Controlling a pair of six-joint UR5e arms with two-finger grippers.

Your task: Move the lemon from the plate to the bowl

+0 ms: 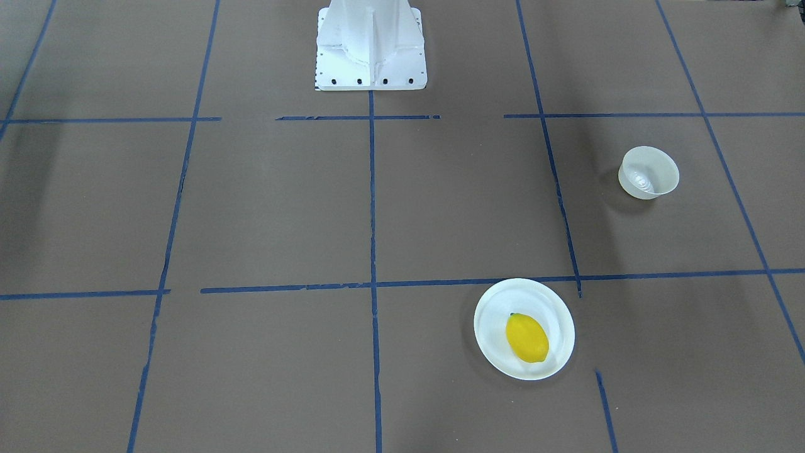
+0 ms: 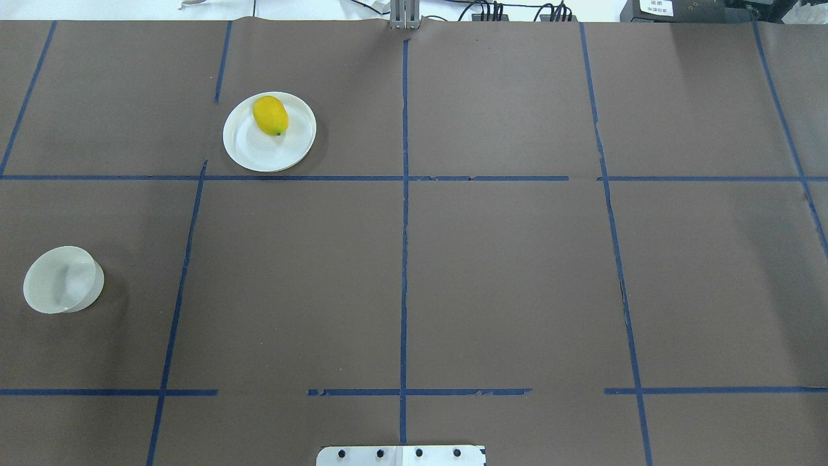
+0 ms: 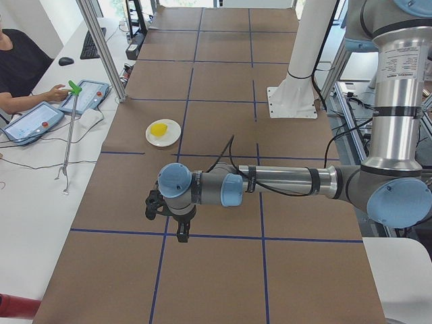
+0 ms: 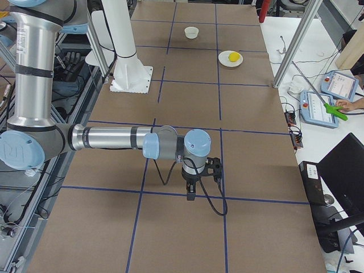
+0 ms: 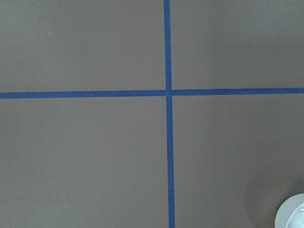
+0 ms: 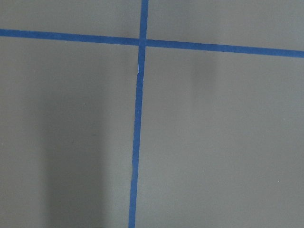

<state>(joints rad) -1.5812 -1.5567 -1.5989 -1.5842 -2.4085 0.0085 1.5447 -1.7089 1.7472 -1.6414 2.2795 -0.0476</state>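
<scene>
Currently the lemon (image 2: 270, 116) lies on the plate (image 2: 259, 150), near its 12 o'clock rim in the overhead view. The bowl (image 2: 63, 279) stands well apart, at the plate's 8 o'clock, on the brown table (image 2: 504, 278). The left gripper (image 3: 181, 235) and right gripper (image 4: 190, 196) point down over the table; whether their jaws are spread cannot be told.

The lemon (image 1: 527, 338) looks smooth and glossy. The plate (image 1: 492, 327) is matt white, paper or foam by its look; the bowl (image 1: 649, 173) is thin, milky, half-translucent plastic, ridged at its base. The table (image 1: 277, 207) wears matt brown paper crossed with blue tape (image 1: 372, 201). The left arm (image 3: 290, 181) is silvery metal with smooth pale-blue caps.
</scene>
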